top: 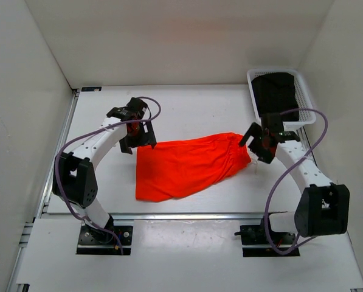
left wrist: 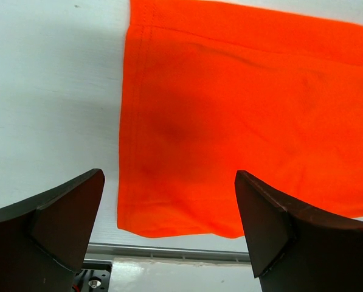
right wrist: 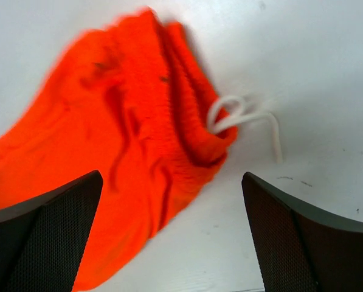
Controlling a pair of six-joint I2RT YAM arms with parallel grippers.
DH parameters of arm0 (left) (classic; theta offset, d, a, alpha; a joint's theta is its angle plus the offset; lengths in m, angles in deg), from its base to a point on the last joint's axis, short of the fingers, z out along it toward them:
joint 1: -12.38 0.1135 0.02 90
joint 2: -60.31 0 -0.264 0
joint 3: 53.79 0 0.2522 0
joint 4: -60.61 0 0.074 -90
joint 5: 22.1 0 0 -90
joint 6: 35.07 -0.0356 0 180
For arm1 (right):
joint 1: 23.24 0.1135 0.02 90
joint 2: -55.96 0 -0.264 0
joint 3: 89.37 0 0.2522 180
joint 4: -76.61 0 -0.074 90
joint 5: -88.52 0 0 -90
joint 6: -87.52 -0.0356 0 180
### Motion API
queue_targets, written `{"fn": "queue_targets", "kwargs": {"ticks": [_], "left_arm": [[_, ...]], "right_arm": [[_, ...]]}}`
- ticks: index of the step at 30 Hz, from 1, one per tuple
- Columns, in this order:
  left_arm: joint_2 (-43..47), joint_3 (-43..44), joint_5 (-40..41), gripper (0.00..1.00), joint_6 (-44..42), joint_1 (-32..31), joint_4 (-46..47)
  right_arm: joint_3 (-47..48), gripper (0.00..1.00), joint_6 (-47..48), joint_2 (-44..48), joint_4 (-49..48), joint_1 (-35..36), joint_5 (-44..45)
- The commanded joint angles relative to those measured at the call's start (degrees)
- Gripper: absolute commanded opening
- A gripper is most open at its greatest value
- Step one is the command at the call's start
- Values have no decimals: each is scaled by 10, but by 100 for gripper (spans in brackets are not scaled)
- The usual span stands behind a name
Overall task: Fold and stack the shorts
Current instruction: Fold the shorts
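Left tool (top: 138, 141) and right tool (top: 257, 145) spread, empty. Centre-frame shorts (top: 190, 165): loose drawstring (right wrist: 245, 118) may be snagged, fold skewed.

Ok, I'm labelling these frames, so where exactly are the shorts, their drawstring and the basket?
shorts (top: 190, 165): top external view, middle of the orange fabric.
drawstring (right wrist: 248, 115): right wrist view, white loop beside the waistband.
basket (top: 304, 96): top external view, its right mesh wall.
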State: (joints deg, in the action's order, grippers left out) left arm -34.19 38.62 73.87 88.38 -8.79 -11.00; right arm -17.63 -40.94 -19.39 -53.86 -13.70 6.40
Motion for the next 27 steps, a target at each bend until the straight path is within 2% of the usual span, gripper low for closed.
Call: {"fn": "queue_targets", "kwargs": {"ticks": [1, 6, 9, 16, 19, 20, 22, 23, 25, 27], "left_arm": [[23, -9, 1, 100, 5, -14, 7], [28, -14, 1, 100, 5, -14, 7], [28, -20, 6, 100, 5, -14, 7], [34, -32, 6, 100, 16, -14, 7], [39, -44, 6, 100, 16, -14, 12], [45, -44, 6, 100, 16, -8, 12], [50, -56, 6, 100, 16, -3, 12], [50, -56, 6, 100, 16, 2, 12], [56, -61, 6, 100, 16, 8, 12], [62, -61, 6, 100, 11, 14, 12]], "right_arm": [[-74, 100, 10, -7, -53, -41, -130], [-128, 100, -12, -12, -130, -47, -146], [-142, 96, -17, -28, -173, -47, -146], [-142, 72, -35, -129, -233, -47, -133], [-142, 61, -40, -140, -239, -47, -124], [-142, 47, -40, -140, -239, -47, -115], [-142, 28, -45, -126, -205, -42, -95], [-142, 10, -45, -121, -195, -42, -82], [-149, 0, -40, -96, -173, -42, -70], [-149, 0, -30, -65, -155, -42, -59]]}}
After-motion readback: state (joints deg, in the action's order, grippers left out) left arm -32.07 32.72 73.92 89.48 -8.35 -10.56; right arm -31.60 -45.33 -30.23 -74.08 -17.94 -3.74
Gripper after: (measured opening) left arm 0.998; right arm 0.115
